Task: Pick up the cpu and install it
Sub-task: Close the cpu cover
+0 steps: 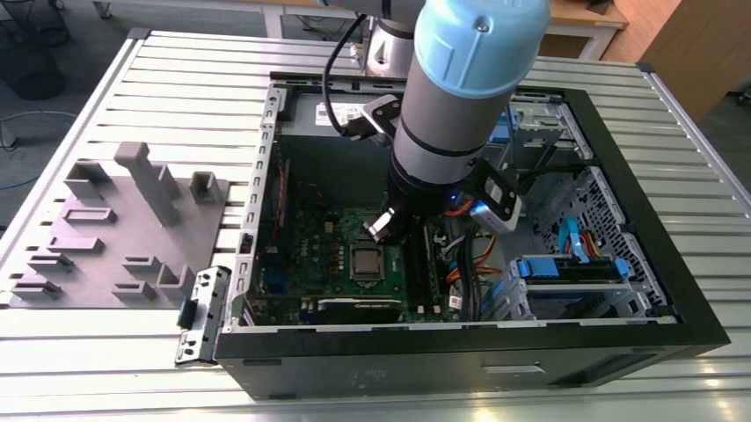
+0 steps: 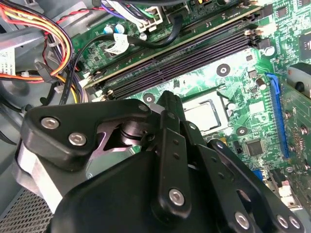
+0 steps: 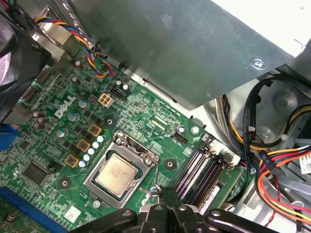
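The cpu [image 1: 366, 262] lies flat inside the metal-framed socket on the green motherboard [image 1: 311, 242], silvery top up. Both wrist views show the cpu [image 2: 206, 114] [image 3: 116, 175] seated there, with a thin socket lever [image 3: 156, 171] beside it. My gripper [image 1: 386, 227] hangs just above the board inside the open computer case, a little to one side of the socket, toward the memory slots. The black fingertips of the gripper [image 2: 167, 99] [image 3: 164, 192] look pressed together with nothing between them. They do not touch the chip.
Dark memory slots [image 3: 199, 170] run beside the socket. Cable bundles [image 3: 277, 160] and the grey power supply box [image 3: 184, 48] crowd the case. A drive cage [image 1: 575, 268] stands at the exterior view's right, and a grey moulded fixture [image 1: 118, 229] lies outside the case at its left.
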{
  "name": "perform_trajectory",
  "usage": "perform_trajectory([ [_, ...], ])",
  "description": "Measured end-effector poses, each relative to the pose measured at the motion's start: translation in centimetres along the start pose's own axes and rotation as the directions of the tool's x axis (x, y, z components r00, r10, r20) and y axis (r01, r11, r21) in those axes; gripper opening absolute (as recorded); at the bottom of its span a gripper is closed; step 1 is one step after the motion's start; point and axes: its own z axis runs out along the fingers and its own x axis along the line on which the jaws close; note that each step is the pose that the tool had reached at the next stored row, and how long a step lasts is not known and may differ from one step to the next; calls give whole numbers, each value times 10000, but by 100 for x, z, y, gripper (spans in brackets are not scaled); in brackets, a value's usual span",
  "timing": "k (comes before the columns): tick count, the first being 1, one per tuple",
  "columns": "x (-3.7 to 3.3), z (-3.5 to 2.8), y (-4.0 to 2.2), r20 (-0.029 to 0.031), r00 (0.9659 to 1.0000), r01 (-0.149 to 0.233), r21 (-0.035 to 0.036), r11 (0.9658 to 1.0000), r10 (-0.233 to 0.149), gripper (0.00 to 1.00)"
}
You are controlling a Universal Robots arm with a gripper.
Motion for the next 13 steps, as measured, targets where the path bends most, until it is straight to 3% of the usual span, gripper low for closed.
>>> perform_trajectory([
  [7, 7, -1, -9, 6, 10000, -1, -7, 10000, 1, 11],
  [13, 8, -32, -13, 40, 10000, 0, -57, 10000, 0, 11],
])
